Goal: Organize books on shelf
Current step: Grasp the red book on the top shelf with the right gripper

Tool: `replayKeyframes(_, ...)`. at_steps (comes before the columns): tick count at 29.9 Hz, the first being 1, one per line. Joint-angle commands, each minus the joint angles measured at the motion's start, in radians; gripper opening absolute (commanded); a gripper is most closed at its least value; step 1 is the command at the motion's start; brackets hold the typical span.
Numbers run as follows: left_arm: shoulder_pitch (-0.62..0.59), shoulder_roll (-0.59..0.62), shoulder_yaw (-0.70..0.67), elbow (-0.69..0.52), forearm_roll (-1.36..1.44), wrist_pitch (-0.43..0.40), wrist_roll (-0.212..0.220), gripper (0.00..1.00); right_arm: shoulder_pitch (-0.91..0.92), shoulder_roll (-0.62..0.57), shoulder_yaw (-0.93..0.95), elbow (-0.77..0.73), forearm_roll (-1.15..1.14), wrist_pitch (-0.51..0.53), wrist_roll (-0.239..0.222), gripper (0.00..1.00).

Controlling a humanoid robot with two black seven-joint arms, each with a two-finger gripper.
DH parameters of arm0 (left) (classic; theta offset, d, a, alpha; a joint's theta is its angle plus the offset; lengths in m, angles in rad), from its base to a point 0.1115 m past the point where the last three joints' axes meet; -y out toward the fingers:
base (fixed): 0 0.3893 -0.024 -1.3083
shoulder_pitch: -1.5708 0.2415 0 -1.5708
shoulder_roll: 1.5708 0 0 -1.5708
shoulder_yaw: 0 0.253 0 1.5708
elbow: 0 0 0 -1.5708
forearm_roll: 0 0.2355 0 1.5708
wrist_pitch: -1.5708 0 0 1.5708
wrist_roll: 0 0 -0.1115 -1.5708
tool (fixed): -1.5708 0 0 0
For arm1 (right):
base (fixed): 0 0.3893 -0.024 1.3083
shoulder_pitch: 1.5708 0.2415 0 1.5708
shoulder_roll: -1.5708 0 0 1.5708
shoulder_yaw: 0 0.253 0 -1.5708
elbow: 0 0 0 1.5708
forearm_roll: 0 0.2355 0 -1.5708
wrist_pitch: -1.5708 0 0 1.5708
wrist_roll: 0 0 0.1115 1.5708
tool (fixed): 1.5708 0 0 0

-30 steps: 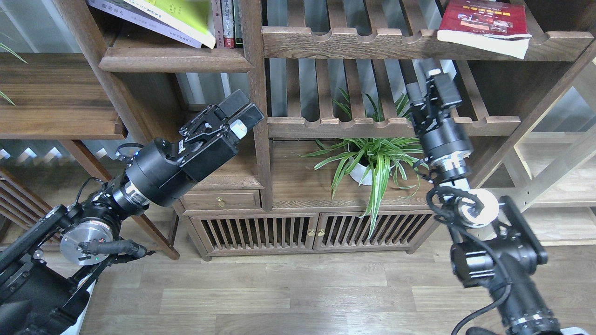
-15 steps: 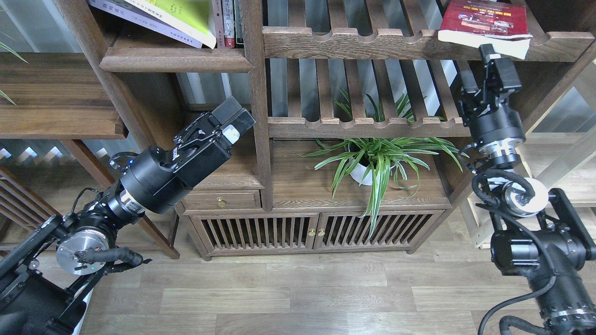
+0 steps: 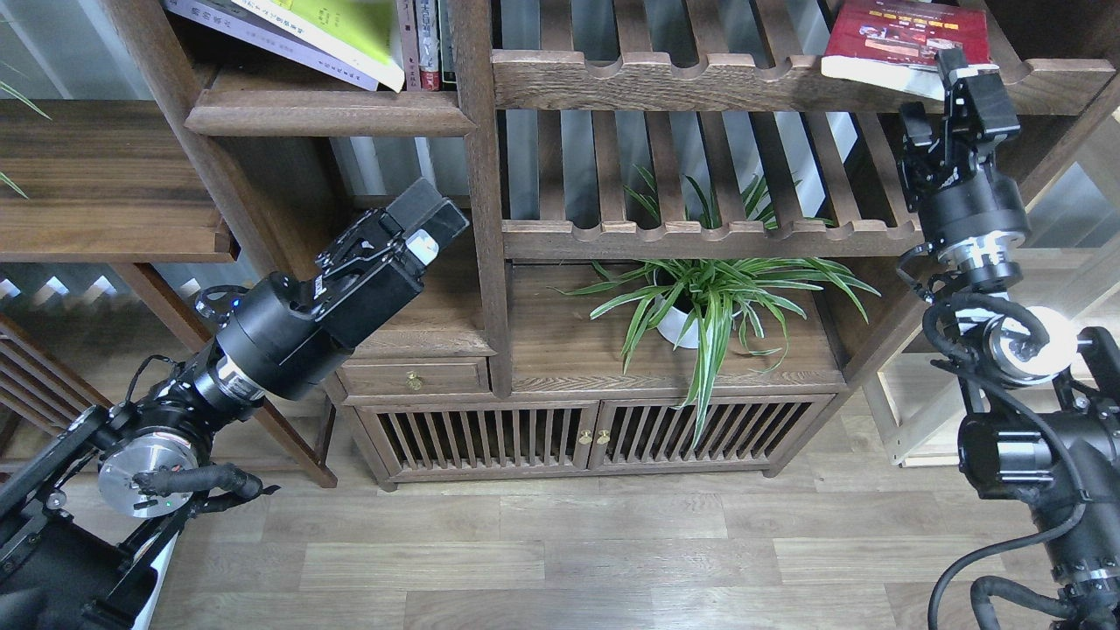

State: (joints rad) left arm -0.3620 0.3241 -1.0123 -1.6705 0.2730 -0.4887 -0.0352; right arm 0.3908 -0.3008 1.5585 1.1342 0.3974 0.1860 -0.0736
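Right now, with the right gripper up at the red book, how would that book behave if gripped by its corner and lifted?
The red book looks like a thick softcover, so it would probably sag if held by one corner. It lies flat on the slatted rack, its corner past the front rail, so it may tip forward. The right gripper sits at that corner; the glossy-looking cover could slip.

Dark-brown wooden bookcase (image 3: 479, 219) is showing coarse, open grain on its scalloped slatted rail (image 3: 647, 80), while the flat board shelf (image 3: 328, 112) is looking smoother and matt. Dark red softcover book (image 3: 884, 39) is catching light on a glossy cover. Pale plank floor (image 3: 560, 551) is appearing satin; black robot arms (image 3: 297, 319) are gleaming faintly.
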Motion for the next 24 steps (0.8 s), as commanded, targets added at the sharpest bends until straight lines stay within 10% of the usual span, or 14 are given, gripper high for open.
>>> replayKeyframes(1,0.000,0.000,-0.002,0.000,0.000,0.000,0.000,0.97,0.029,-0.001,-0.002,-0.001,0.001,-0.048,0.000,0.79)
replayKeyframes(15,0.000,0.000,-0.003,0.000,0.000,0.000,0.008,0.97,0.131,0.000,-0.009,0.001,0.006,-0.278,0.000,0.76)
replayKeyframes(24,0.000,0.000,-0.003,0.000,0.000,0.000,0.009,0.97,0.141,-0.001,0.002,-0.002,0.005,-0.324,0.003,0.57)
